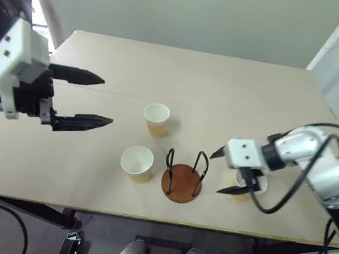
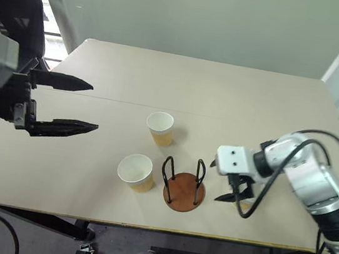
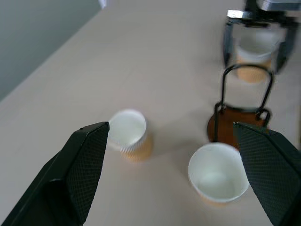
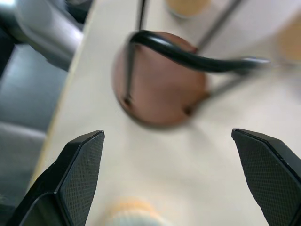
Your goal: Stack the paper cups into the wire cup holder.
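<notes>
We read our right gripper [image 1: 234,173] as spread wide and holding nothing: its two black fingers stand apart on either side of a paper cup [image 1: 250,188] that sits upright on the table [image 1: 237,92] just below them, so the cup looks set down or not yet taken, we cannot say which. The wire cup holder [image 1: 182,179] stands just beside that gripper, toward our left hand, and its brown disc is bare, with no cup between the two wire loops. Our left gripper [image 1: 91,99] hangs well above the table, also spread wide and empty, and probably waits there so as not to crowd the holder. The other two cups lie between our hands: the near cup [image 1: 137,162] touches nothing and stands just beside the holder on our left hand's side, and the far cup [image 1: 156,119] stands beyond it, farther from us. The head views hide most of the right-hand cup behind the gripper, while the left wrist view shows it [image 3: 254,60] clearly framed between the right fingers, past the holder. The right wrist view shows the holder's base [image 4: 160,84] close up and confirms it is empty, with a cup rim [image 4: 134,217] directly under that hand.
</notes>
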